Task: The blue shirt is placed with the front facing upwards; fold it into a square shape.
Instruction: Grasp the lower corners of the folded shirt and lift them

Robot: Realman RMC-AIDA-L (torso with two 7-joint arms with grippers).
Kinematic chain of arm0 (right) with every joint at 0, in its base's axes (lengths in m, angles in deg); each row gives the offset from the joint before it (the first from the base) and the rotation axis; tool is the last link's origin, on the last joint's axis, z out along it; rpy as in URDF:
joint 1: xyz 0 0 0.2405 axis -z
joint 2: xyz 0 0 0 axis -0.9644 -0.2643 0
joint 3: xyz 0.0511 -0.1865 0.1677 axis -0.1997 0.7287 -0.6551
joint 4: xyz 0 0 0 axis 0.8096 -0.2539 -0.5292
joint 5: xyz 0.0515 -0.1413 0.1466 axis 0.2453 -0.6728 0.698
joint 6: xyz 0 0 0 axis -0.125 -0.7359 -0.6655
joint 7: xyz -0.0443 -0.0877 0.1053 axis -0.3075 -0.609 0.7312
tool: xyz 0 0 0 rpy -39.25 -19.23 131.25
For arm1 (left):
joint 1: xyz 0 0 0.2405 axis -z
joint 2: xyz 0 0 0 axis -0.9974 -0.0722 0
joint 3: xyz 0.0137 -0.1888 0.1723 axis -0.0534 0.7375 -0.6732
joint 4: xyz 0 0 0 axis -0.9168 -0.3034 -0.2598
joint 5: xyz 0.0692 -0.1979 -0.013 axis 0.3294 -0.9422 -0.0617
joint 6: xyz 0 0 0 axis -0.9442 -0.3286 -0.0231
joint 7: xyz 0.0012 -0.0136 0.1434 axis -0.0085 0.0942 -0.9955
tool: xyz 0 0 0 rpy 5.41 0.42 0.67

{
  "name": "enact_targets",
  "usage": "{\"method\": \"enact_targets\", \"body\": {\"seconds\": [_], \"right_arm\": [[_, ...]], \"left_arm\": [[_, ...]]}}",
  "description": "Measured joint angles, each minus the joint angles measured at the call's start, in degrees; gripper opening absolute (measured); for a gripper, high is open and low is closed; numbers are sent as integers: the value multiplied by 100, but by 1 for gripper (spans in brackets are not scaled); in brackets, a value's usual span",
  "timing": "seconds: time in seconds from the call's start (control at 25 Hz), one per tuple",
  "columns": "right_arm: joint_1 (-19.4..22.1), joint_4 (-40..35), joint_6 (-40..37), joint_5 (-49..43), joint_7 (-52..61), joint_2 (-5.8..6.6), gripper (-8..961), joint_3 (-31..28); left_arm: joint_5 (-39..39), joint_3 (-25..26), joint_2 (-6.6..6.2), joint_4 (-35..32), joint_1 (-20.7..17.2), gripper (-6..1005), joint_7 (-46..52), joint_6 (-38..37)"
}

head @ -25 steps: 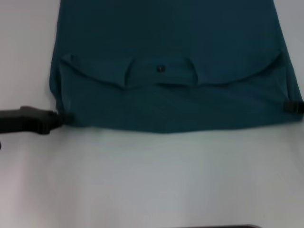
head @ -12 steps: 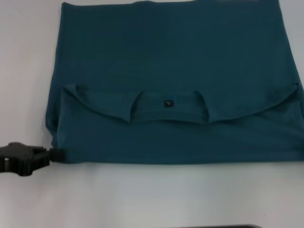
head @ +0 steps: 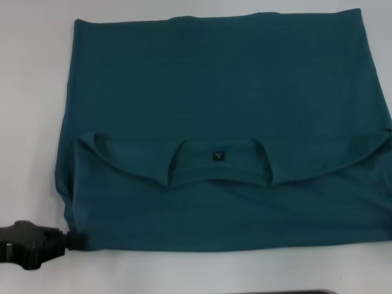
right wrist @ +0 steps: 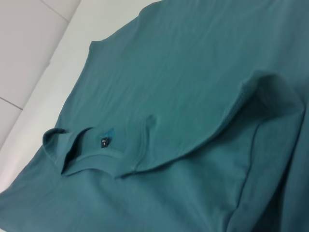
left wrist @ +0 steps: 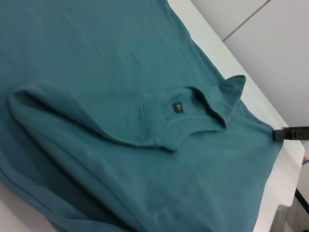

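Left gripper at 7 o'clock corner of blue shirt, clamped on fabric. Long fold edge runs 9-to-3. Right gripper seen in left wrist view.

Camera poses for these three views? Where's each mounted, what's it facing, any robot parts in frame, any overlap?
Head: on the robot's head, looking forward and down at the blue shirt on the white table; left gripper at the shirt's near left corner.
Left wrist: on the left arm, across the shirt; right gripper shows far off.
Right wrist: on the right arm, across the shirt; no robot parts.
Shared: the black neck label shows in all three.
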Motion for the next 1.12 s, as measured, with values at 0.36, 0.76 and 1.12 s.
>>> {"method": "enact_targets", "body": {"seconds": [0.36,0.76,1.12], "right_arm": [[61,-11,-51,-137,-106,-14,35,-14],[48,-13,-88,-142,-115,20,35,-96],[98,-13,-166,-326,-326,40,35,-117]], "left_arm": [[56,-1,-6,-192,-139,6,-183,-41],[159,7,2,-201,-157,7,-230,-133],[267,-26,-7,-210,-167,6,-235,-224]]}}
